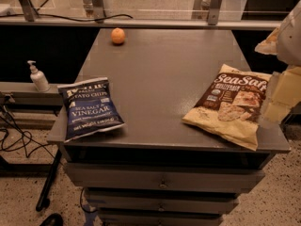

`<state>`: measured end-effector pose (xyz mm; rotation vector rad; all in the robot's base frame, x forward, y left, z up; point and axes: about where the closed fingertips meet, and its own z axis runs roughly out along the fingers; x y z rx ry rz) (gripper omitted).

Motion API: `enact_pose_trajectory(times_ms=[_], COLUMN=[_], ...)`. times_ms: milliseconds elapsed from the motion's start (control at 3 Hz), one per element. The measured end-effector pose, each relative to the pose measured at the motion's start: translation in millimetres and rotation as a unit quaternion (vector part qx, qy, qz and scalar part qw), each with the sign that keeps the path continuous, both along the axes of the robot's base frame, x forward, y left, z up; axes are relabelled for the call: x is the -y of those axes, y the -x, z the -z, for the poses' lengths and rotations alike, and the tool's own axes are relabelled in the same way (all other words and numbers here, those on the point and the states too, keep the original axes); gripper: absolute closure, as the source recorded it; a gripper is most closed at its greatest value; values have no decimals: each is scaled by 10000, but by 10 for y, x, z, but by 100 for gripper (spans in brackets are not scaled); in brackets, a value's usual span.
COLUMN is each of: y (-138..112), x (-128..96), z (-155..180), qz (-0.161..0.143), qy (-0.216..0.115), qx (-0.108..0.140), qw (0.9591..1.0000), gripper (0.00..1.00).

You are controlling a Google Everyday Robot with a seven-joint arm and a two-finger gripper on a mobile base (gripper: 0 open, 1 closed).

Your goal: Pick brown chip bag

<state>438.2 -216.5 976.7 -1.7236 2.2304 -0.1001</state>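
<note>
The pincer [280, 97] shows at the right edge of the camera view as a pale, blurred, blocky shape, with more of the arm's light housing above it in the upper right corner. It sits just beside the right end of the brown chip bag [229, 106], over the right edge of the table [160, 69]. Whether it touches the bag cannot be told, and whether it is open or closed cannot be told either. Nothing can be seen held in it.

The brown chip bag lies flat on the right side of the table near the front edge, turned at a slant, its white "Sea Salt" script facing up and its lower corner reaching the table's front rim.

Well apart from it, at the front left corner, lies a dark blue potato chip bag [90, 108] marked "Vinegar", slightly overhanging the left edge. 1 orange [118, 36] rests near the back of the table. A white pump bottle [38, 77] stands on a lower ledge to the left. Drawers [162, 180] run beneath the tabletop.
</note>
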Motion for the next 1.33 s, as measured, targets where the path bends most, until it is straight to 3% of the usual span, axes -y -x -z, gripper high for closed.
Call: enact_pose_trajectory(times_ms=[667,1000,1333], y=[-50,-183,-376], x=[25,84,169], z=[61,295,491], qz=[-154,-645,-1371], qy=[-93,-115,-158], qx=[24,15,56], qw=[9998,9978,9904], gripper=[0,0,0])
